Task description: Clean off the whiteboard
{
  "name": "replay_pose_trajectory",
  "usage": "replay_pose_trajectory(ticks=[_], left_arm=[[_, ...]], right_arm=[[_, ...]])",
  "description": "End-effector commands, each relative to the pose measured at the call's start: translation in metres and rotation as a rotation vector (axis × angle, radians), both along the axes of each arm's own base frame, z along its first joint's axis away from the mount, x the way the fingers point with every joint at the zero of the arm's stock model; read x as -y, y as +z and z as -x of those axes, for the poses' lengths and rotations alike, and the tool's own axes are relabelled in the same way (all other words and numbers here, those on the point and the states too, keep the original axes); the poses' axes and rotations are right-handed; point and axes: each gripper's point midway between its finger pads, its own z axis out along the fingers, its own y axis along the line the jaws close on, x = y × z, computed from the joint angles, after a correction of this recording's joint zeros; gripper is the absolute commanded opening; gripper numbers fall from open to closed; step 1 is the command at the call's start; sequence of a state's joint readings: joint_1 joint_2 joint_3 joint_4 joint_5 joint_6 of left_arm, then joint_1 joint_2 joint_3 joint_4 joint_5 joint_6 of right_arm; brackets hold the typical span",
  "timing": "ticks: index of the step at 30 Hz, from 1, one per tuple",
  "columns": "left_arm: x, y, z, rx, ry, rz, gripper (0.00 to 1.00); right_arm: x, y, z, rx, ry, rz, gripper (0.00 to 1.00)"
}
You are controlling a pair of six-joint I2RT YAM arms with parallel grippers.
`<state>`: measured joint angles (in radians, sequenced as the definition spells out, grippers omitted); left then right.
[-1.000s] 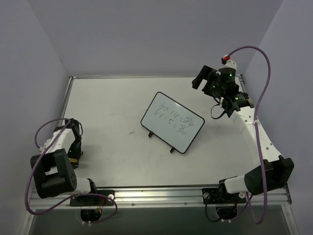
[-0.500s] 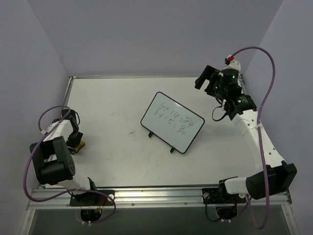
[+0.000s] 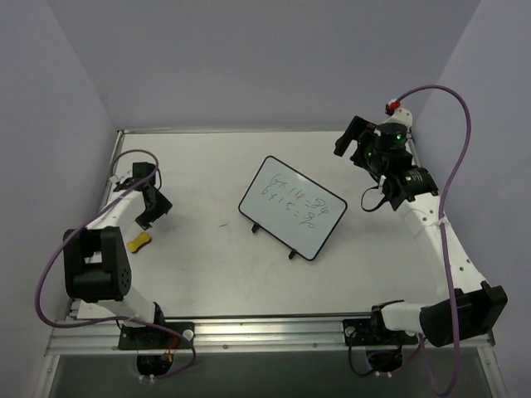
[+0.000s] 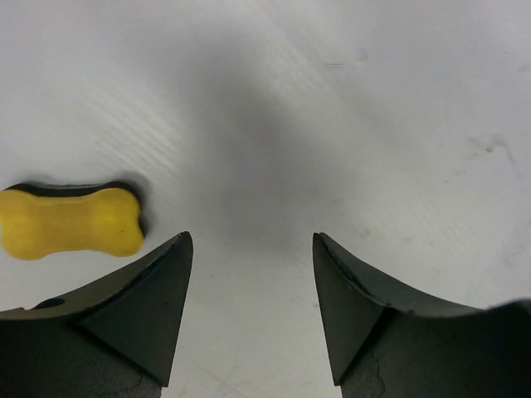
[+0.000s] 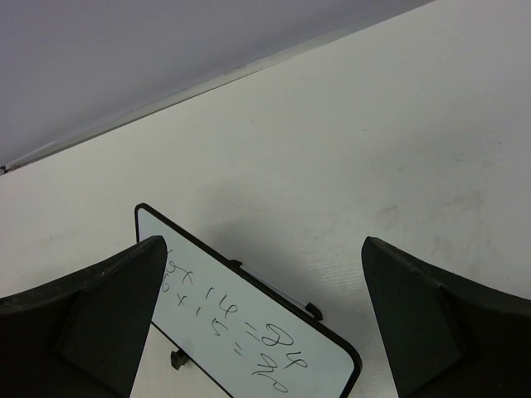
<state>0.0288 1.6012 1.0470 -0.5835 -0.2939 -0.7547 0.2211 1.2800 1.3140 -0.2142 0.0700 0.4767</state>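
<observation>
The whiteboard [image 3: 292, 207] sits near the middle of the desk [image 3: 199, 274], turned on a diagonal so that one corner points toward the far edge. Its white face carries two lines of black handwriting. Two small black feet show along its near long edge.

The left pincer [image 3: 159, 206] is over the left side of the desk, with its tips pointing inward. It is released, and its wrist view shows both dark fingers [image 4: 149, 290] spread, with only bare desk in the gap. The whiteboard lies well apart from it, off to its right, with an open stretch of desk between the two. A yellow bone-shaped eraser [image 3: 138, 241] lies flat on the desk just beside this pincer, on its near, outer side. In the wrist view it appears close to the left finger but not between the fingers, and no contact is visible.

The right pincer [image 3: 348, 137] is held up at the far right of the desk, beyond the whiteboard's far right edge and apart from it. It is released too, spread wide and gripping nothing. In its wrist view the whiteboard lies low in the picture, between the two fingers and beyond them. The written face is in view, and nothing is touching it.

A purple cable loops along each arm.
</observation>
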Motion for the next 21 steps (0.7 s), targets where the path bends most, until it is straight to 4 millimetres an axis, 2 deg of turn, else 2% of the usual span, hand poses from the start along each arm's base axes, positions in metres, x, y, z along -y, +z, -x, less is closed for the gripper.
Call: replay_pose_trajectory(ticks=[1,3,6,8,9,10,11,13,14,19,21], left_arm=[[0.032,0.012,-0.042,0.074,-0.18,0.013,0.68],[0.04,0.021,-0.047,0.071,-0.196,-0.012,0.68],[0.029,0.031,-0.037,0.067,-0.089,-0.064,0.68],[0.017,0.037,-0.019,0.061,0.067,-0.069,0.73],[0.012,0.038,-0.012,0.055,0.117,-0.081,0.79],[0.007,0.041,-0.005,0.075,0.254,-0.071,0.84],[-0.003,0.038,0.019,0.011,0.331,-0.122,0.84],[-0.009,0.038,0.028,0.031,0.476,-0.125,0.82],[-0.013,0.037,0.039,0.002,0.521,-0.149,0.82],[-0.01,0.024,0.045,-0.013,0.729,-0.113,0.82],[-0.011,0.031,0.043,-0.008,0.783,-0.118,0.82]], right_arm=[[0.013,0.009,0.005,0.035,-0.043,0.009,1.0],[0.015,0.011,0.006,0.042,-0.048,0.006,1.0],[0.017,0.009,0.006,0.047,-0.051,0.004,1.0],[0.018,0.007,0.004,0.052,-0.052,-0.004,1.0],[0.018,0.006,0.003,0.053,-0.05,-0.008,1.0],[0.017,0.007,0.001,0.06,-0.039,-0.017,1.0],[0.016,0.005,-0.001,0.06,-0.036,-0.022,1.0],[0.014,0.005,-0.004,0.065,-0.029,-0.031,1.0],[0.013,0.004,-0.005,0.062,-0.019,-0.036,1.0],[-0.002,0.001,-0.012,0.061,0.046,-0.071,1.0],[-0.012,-0.002,-0.017,0.046,0.089,-0.089,1.0]])
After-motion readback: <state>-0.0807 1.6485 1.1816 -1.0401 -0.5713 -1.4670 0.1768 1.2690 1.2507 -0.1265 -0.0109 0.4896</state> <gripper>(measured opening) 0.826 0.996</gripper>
